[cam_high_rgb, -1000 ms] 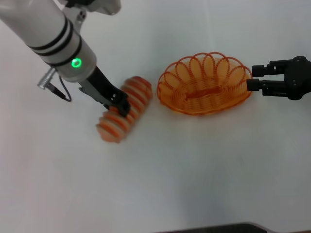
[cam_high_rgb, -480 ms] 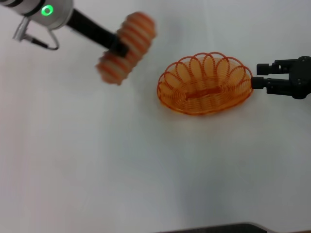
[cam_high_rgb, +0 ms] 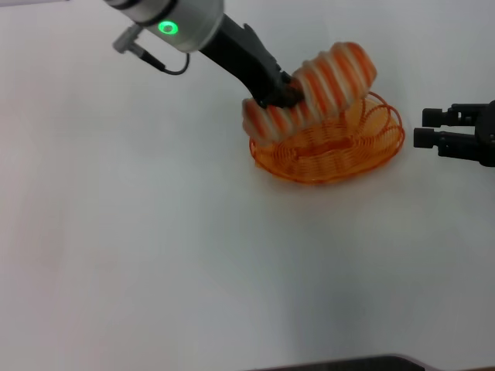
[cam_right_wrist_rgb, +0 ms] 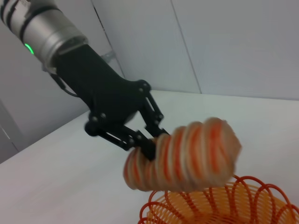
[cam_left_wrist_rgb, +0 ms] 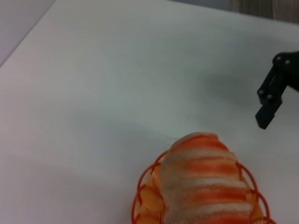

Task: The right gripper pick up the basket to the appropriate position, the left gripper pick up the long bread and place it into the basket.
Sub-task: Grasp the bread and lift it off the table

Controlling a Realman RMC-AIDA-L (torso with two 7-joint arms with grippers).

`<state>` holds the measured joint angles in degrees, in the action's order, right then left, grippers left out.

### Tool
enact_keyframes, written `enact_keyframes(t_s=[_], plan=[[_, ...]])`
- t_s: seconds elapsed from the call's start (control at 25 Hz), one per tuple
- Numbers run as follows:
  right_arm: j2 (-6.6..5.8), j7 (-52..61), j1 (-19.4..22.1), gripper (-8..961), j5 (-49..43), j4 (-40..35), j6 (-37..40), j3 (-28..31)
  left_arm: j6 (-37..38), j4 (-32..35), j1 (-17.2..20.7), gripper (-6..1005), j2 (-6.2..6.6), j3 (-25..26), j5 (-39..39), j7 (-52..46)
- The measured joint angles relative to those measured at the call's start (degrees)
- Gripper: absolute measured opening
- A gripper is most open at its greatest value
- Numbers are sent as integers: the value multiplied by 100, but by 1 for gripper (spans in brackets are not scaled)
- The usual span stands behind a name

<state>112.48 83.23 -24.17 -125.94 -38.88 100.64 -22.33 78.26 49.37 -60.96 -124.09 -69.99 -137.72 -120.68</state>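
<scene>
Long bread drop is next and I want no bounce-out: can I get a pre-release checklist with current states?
1. Left gripper shut on the long bread: ok.
2. Bread over the basket: ok.
3. Bread clear of the rim, not yet resting inside: ok.
4. Bread level: not ok, tilted, one end higher.
5. Right gripper apart from the basket: ok.
6. Basket flat on the table: ok.

light: bright, even, diffuse
glare: white table (cam_high_rgb: 155,255) washed out
shadows: soft grey patch under basket (cam_high_rgb: 332,151)
blur: long bread (cam_right_wrist_rgb: 184,156) smeared in right wrist view, soft up close in left wrist view
edges: no visible distortion
</scene>
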Motion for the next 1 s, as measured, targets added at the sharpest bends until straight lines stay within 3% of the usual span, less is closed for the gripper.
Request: enact_keyframes(t_s=[0.2, 0.4, 0.8, 1.0], plan=[[23, -37, 0, 514, 0, 8, 14, 6, -415, -310, -162, 206, -14, -492, 24, 60], [36, -59, -46, 514, 0, 22, -15, 9, -593, -503, -223, 222, -20, -665, 28, 26], [34, -43, -125, 514, -1, 22, -29, -22, -592, -445, 41, 650, 11, -363, 478, 204], [26, -31, -141, 514, -1, 21, -36, -41, -268, -464, 751, 785, 32, 758, 1333, 891]])
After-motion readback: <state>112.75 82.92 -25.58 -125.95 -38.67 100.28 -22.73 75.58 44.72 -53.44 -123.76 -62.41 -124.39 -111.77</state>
